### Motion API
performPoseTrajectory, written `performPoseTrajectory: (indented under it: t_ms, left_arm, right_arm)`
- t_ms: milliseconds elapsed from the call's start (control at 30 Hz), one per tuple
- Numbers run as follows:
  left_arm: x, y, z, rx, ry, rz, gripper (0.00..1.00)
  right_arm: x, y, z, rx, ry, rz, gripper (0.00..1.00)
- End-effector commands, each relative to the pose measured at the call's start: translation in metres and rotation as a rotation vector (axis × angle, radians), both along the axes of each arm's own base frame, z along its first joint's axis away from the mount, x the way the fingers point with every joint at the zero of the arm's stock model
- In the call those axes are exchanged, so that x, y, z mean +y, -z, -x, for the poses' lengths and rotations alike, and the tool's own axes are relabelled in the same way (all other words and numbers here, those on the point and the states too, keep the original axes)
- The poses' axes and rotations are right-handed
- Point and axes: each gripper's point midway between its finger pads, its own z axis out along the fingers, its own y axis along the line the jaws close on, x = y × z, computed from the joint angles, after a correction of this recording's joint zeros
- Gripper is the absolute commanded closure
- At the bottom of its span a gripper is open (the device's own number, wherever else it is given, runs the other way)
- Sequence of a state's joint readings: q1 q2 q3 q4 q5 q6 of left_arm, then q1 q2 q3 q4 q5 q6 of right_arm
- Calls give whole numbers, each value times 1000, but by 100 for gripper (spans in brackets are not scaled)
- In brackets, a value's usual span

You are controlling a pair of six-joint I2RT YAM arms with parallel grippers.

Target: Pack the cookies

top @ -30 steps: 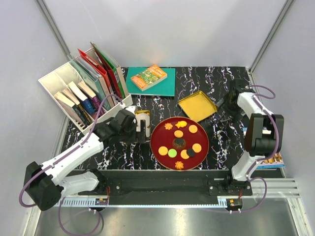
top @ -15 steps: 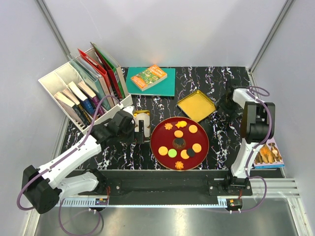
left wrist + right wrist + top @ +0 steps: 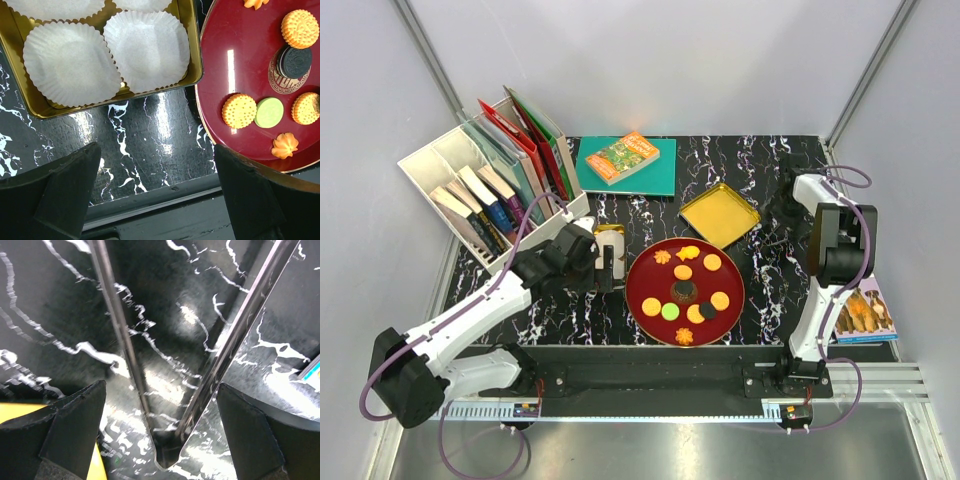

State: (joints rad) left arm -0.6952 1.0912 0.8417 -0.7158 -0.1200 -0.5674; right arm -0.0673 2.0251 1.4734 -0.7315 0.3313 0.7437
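— Cookies (image 3: 683, 271): where are they?
— All on the red plate (image 3: 645, 280) in the middle of the black marbled mat (image 3: 770, 290). There are round orange, green and dark ones, plus a few orange flower shapes near the rim.
— And the left gripper (image 3: 607, 258)?
— Its jaws are spread wide and it holds nothing. It hangs above a gold tin (image 3: 196, 50) lined with white paper cups (image 3: 147, 50). The tin lies just beside the plate, at the plate's 9 o'clock. In the left wrist view the nearest cookies, an orange round one and a green one, lie at about 2 o'clock from the gap between the fingers, clear of both.
— The right gripper (image 3: 161, 390)?
— Wide open too, and empty. It is well apart from the cookies, at the plate's 2 o'clock, beyond the yellow lid (image 3: 720, 215). Under it on the mat lies what looks like a pair of metal tongs (image 3: 116, 315). Their two arms splay toward 12 o'clock in the right wrist view, and the joined end points at 6 o'clock, midway between the fingers.
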Motion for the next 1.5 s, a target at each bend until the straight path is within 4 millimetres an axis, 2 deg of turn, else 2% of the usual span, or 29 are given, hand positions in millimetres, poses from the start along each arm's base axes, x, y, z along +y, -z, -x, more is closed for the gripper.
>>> performPoseTrajectory:
  t_ms: [0, 200, 400, 567, 600, 933, 1167, 1267, 1467]
  left_arm:
    - [-2, -8, -8, -41, 1, 9, 1]
    - [-1, -7, -6, -41, 2, 11, 1]
    - [-2, -7, -5, -32, -4, 19, 1]
    - [-2, -2, -2, -14, -11, 25, 1]
    - [-2, -2, -1, -12, -8, 24, 1]
    - [-1, -2, 2, -11, -6, 33, 1]
    - [2, -4, 4, -18, -9, 29, 1]
    - [2, -4, 3, -20, -10, 29, 1]
    - [-1, -5, 1, -14, -3, 31, 1]
  right_arm:
    - [-21, 5, 8, 64, 7, 73, 0]
    - [-30, 23, 18, 127, 9, 60, 1]
    - [-22, 33, 21, 135, -52, 12, 1]
    - [-18, 36, 27, 145, -71, -5, 13]
    - [-18, 36, 28, 148, -71, -5, 20]
    - [-10, 42, 40, 163, -64, -46, 33]
    - [-6, 47, 51, 185, -61, -66, 53]
    - [-8, 36, 53, 164, -59, -49, 57]
    - [-12, -16, 47, 43, -86, -8, 62]
